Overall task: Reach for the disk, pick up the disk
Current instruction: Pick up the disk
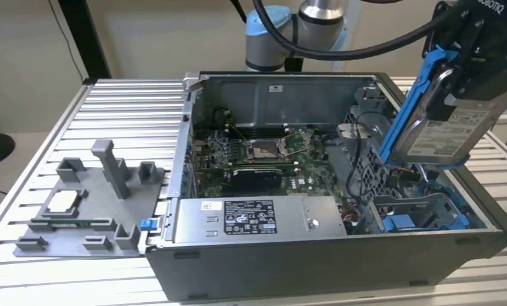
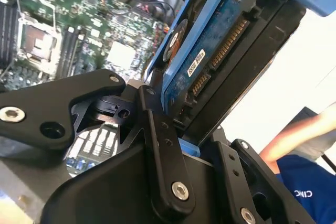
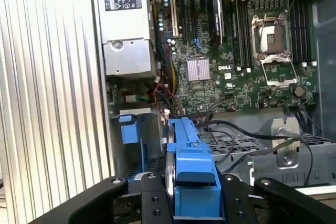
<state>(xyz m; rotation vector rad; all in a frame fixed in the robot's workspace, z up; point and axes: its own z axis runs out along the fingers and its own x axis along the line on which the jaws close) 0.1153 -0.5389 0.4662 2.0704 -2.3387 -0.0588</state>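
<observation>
- Black links of my pincer [image 2: 173,129] fill the near part of both wrist views, and between them sits the disk [image 2: 210,61]: I am clamped on it, jaws pressed against its two broad faces.
- So nothing lies "away" from the pincer now; the disk is in my grip, lifted clear above the open computer case [image 1: 321,268], over the case's end at the exterior view's right.
- Its long axis runs nearly upright, leaning a little, with the blue frame [image 1: 406,108] along the edge toward the exterior view's left and the white label [image 1: 444,137] facing the camera.
- Below its lower end I see the blue-lined drive bay [image 1: 423,217] in the case corner; the disk hangs just above it and apart from it, as far as I can judge.
- In the second wrist view the green-blue circuit side and its connector row [image 2: 226,48] face outward.
- In the first wrist view I see the disk end-on, its blue frame [image 3: 191,166] between my links, with the motherboard [image 3: 236,66] and the grey power supply box [image 3: 126,24] beyond.
- Hidden: my pads' exact contact spots, covered by the frame and my own links, and the disk's upper end, lost behind my pincer body [image 1: 483,44] in the exterior view.
- A person's arm and blue sleeve [image 2: 299,182] show at the edge of the second wrist view, well apart from the disk.
</observation>
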